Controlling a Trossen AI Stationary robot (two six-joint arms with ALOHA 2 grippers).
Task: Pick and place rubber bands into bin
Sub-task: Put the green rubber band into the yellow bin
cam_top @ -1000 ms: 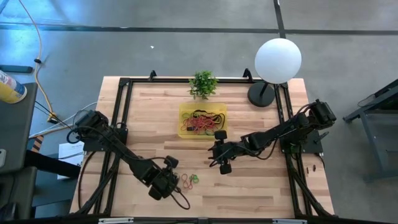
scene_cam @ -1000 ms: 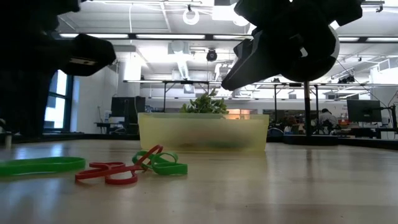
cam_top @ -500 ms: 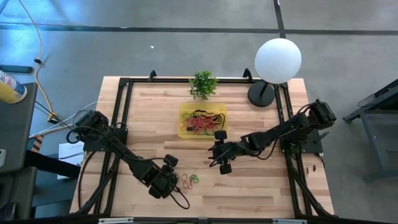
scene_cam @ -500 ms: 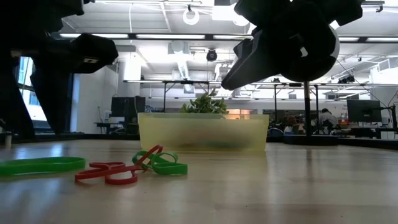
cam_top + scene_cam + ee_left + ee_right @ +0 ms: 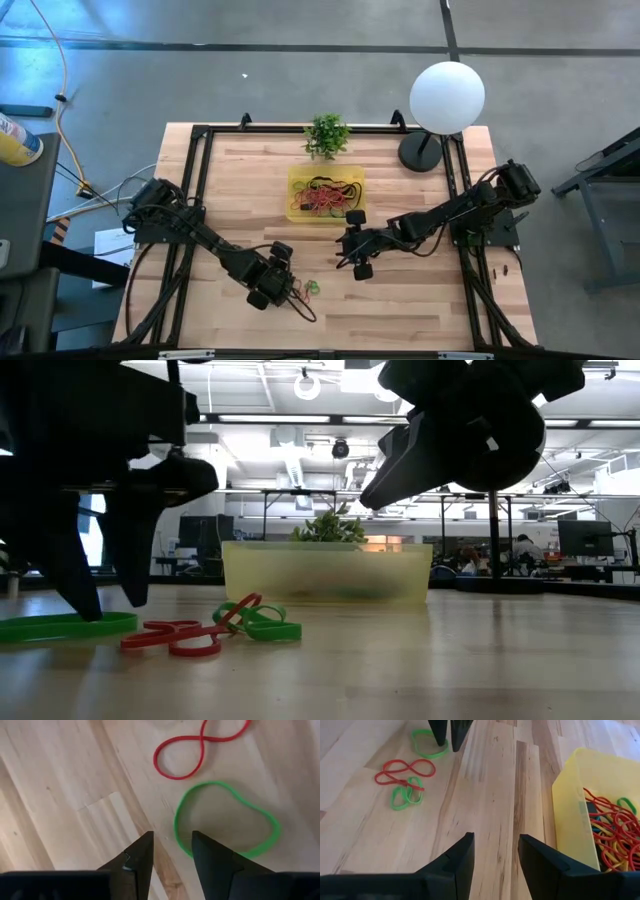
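Note:
A large green rubber band (image 5: 176, 822) lies flat on the wooden table near its front, left of the middle. Beside it lie a red band (image 5: 170, 640) twisted into a figure eight and small green bands (image 5: 405, 795). My left gripper (image 5: 283, 285) points down, open, with its tips low at the table. The green band's near edge runs between its fingers (image 5: 172, 840). The yellow bin (image 5: 293, 190) at the far middle holds several bands. My right gripper (image 5: 495, 845) hangs open above the table between the bin and the loose bands, with nothing between its fingers. My left gripper comes from above, fingers pointing down, astride one edge (image 5: 179, 839) of the large green band, which lies slack on the table. One finger (image 5: 210, 855) covers part of that edge. I cannot tell whether the fingers touch the band.
A small potted plant (image 5: 327, 135) stands just behind the bin, and a white globe lamp (image 5: 447, 97) at the far right corner. A black frame (image 5: 200, 130) borders the table. Bare wood lies between the bin and the loose bands.
My left gripper has moved slightly toward the table's far side and come down a little, so that its fingers now stand at the large green band. The bands lie as before.

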